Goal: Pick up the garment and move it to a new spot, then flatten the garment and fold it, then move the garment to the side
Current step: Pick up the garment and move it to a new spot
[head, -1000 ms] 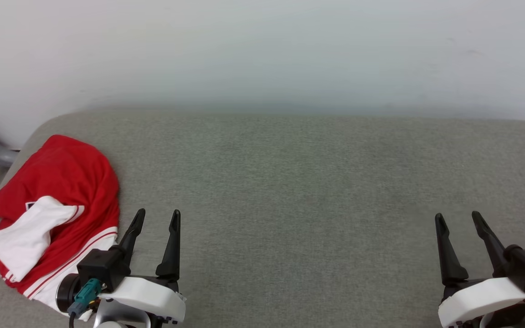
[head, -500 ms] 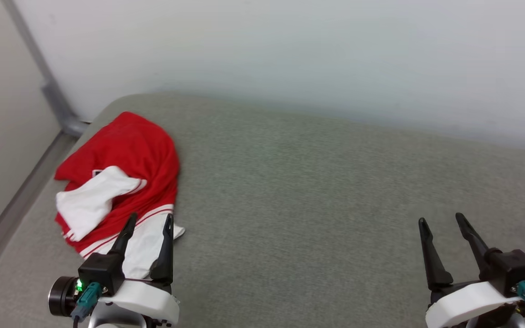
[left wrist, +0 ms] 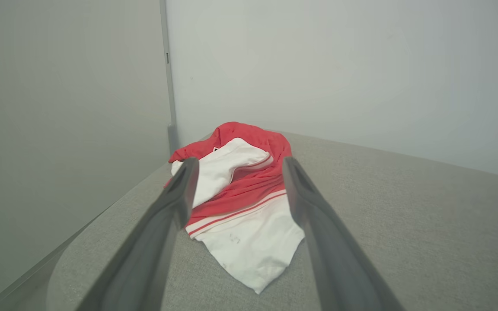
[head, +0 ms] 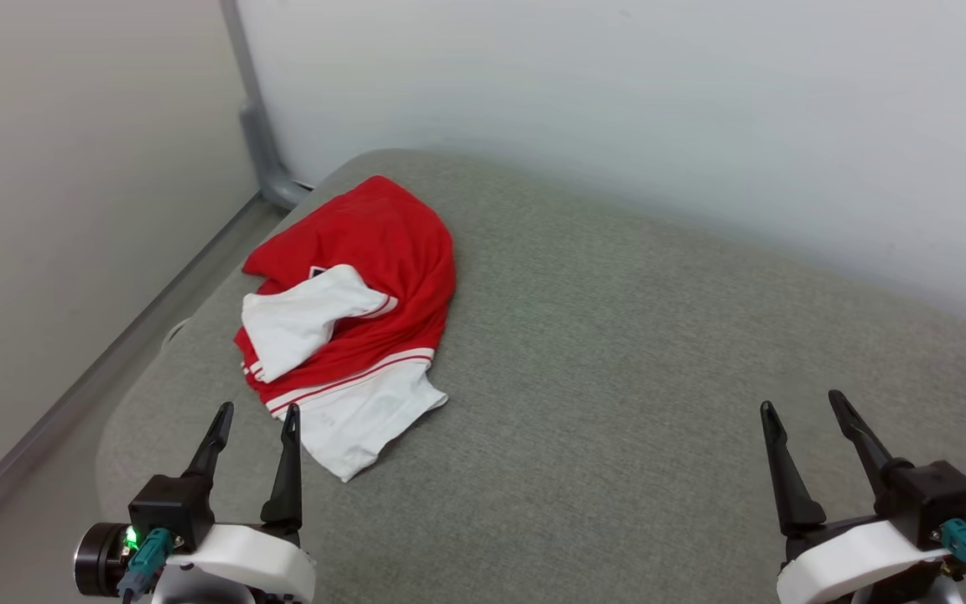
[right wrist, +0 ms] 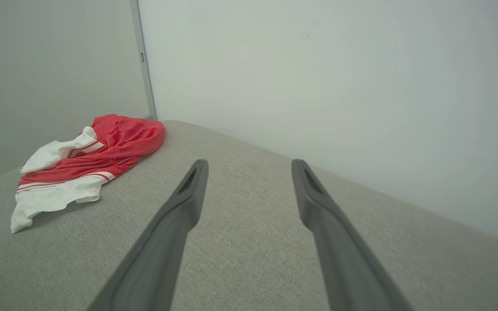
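Note:
The garment (head: 366, 285) lies bunched in a heap on the far left part of the grey padded surface (head: 617, 377), red cloth with white sleeves and red-white striped trim. Its white sleeve end points toward me. My left gripper (head: 257, 411) is open just short of that sleeve, not touching it. Through the left wrist view the garment (left wrist: 240, 194) sits framed between my open left gripper (left wrist: 238, 166) fingers. My right gripper (head: 797, 403) is open far to the right over bare grey surface. From the right wrist view the garment (right wrist: 89, 166) lies off to the left of my right gripper (right wrist: 249, 164).
A pale wall (head: 659, 109) runs along the back of the surface. A second wall panel (head: 72, 193) stands on the left, with a grey metal post (head: 261, 143) in the corner. The surface's rounded left edge (head: 127, 394) drops into a gap beside that panel.
The head camera has swung left, so the garment now sits nearer the middle of the picture and the left wall has come into view. Both grippers stay open and hold nothing.

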{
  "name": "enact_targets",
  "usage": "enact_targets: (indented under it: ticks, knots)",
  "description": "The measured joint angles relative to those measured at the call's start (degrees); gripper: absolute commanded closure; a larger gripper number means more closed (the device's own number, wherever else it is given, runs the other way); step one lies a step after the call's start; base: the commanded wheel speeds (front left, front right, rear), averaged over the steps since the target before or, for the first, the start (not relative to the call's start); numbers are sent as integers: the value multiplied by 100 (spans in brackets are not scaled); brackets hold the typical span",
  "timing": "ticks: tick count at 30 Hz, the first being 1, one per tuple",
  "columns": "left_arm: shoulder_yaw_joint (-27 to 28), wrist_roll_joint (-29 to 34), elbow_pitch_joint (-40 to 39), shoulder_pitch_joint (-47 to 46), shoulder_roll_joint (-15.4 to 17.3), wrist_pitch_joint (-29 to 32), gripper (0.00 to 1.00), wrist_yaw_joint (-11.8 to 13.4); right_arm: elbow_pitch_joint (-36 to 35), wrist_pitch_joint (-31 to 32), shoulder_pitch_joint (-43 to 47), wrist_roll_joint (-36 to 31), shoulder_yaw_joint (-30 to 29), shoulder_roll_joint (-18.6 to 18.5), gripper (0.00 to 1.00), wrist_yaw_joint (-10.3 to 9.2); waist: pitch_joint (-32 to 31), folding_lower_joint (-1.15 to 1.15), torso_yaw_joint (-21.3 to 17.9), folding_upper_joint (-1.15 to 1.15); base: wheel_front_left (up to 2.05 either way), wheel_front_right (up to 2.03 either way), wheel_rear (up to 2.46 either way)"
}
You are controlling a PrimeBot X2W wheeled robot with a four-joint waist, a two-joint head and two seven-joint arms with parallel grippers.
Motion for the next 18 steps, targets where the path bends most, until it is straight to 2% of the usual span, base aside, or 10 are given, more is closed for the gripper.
enact_targets:
  ticks: [7, 18]
  knots:
    - [70, -52, 49, 0, 0, 0, 0, -41, 31, -9, -14, 47, 0, 0, 0, 0, 27, 0, 291, 0, 0, 0, 0]
    - [175, -203, 330, -331, 62, 0, 0, -77, 25, 35, -139, 32, -12, 1, 0, 0, 261, 0, 267, 0, 0, 0, 0]
